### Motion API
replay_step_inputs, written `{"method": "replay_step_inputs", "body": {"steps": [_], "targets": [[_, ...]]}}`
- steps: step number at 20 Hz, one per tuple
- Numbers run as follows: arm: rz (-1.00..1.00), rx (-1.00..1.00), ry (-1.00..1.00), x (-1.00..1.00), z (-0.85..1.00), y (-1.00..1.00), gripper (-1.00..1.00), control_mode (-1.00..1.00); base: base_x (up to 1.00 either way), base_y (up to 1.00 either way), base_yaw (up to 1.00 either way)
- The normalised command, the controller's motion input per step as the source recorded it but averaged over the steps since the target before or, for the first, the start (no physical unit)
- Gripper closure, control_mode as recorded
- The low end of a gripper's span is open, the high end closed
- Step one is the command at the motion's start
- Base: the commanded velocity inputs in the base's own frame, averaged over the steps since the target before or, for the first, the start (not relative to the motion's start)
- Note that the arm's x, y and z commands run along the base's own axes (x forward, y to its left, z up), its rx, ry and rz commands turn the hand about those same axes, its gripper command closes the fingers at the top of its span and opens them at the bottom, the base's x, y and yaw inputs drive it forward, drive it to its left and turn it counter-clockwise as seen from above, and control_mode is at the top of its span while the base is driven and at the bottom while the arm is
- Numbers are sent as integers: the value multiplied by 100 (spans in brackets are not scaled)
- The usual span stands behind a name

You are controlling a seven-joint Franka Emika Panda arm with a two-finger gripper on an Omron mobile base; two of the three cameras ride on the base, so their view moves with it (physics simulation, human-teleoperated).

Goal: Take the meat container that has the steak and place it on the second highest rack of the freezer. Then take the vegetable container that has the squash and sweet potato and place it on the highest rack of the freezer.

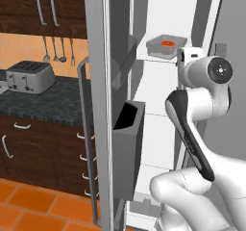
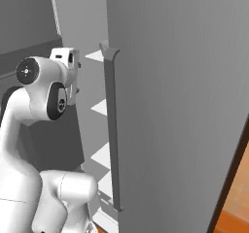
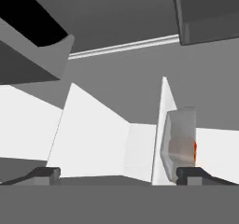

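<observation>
The freezer (image 1: 163, 93) stands open, showing its white inside and flat white shelves. A see-through grey container (image 1: 166, 46) with something orange-red in it rests on an upper shelf (image 1: 153, 58); whether that is the steak or the squash I cannot tell. My gripper (image 1: 181, 61) hovers just right of the container, at shelf height. In the hand view the gripper (image 3: 119, 174) is open with nothing between its fingertips (image 3: 44, 173). The container (image 3: 179, 143) lies just beyond the right fingertip, against the shelf edge (image 3: 162, 125).
The left freezer door carries dark-grey bins (image 1: 127, 148) and a long bar handle (image 1: 84, 129). The closed grey door (image 2: 185, 106) with its handle (image 2: 112, 130) stands close on my right. A toaster (image 1: 30, 76) sits on the dark counter at the left.
</observation>
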Motion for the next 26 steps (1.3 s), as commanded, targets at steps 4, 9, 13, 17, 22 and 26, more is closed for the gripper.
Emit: {"method": "replay_step_inputs", "body": {"steps": [4, 9, 13, 17, 22, 26], "targets": [[-1, 0, 0, -50, -18, 0, -100, 100, -50, -5, 0], [0, 0, 0, 0, 0, 0, -100, 100, -100, -28, 10], [0, 0, 0, 0, 0, 0, -100, 100, -100, -44, 51], [0, 0, 0, 0, 0, 0, -100, 100, -95, -4, 66], [0, 0, 0, 0, 0, 0, -100, 100, -77, 29, 79], [0, 0, 0, 0, 0, 0, -100, 100, -14, 37, 73]]}}
